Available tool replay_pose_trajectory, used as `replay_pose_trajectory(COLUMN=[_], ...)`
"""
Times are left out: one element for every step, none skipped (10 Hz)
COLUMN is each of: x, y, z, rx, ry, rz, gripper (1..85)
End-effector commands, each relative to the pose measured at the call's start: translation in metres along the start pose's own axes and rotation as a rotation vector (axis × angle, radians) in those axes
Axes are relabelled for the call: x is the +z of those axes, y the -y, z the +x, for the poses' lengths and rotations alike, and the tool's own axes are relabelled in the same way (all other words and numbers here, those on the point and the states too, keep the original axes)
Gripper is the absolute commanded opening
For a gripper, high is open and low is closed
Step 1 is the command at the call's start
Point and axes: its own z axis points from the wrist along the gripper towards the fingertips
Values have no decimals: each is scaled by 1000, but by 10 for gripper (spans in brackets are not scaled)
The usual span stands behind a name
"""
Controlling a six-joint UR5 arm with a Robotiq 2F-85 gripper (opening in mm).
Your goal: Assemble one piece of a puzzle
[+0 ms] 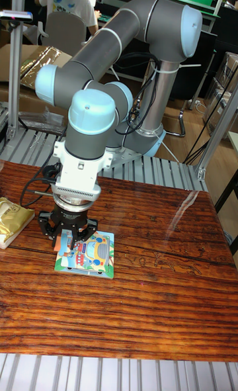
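**Seating a piece at the puzzle's far-left corner**

I am hovering my gripper (67, 234) low over the left edge of the puzzle board (86, 253), which is lying flat on the wooden table (145, 298). My fingers appear to be pinching a small orange puzzle piece (65, 237), though the view is too coarse to be sure. I am judging it light, thin, stiff and easily tilted, so I am gripping its opposite edges. A gold packet (12, 220) is lying well left of the board.
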Motion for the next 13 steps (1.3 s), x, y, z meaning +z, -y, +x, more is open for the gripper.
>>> replay_pose_trajectory(x=[-1,-1,-1,-1,-1,-2,-2,-2,-2,-2,-2,-1,0], y=[0,-1,0,-1,1,0,-1,-3,-5,-6,-6,-8,-10], z=[-1,-1,-1,-1,0,0,0,1,1,1,2,0,-2], rx=[18,21,24,25,21,21,27,33,41,44,46,47,51], ry=[2,3,3,1,-1,-1,-2,-2,0,1,3,17,29], rz=[-3,-3,-2,-2,6,6,5,1,1,3,3,1,1], gripper=[210,210,207,207,207,203,203,197,193,187,180,170,167])
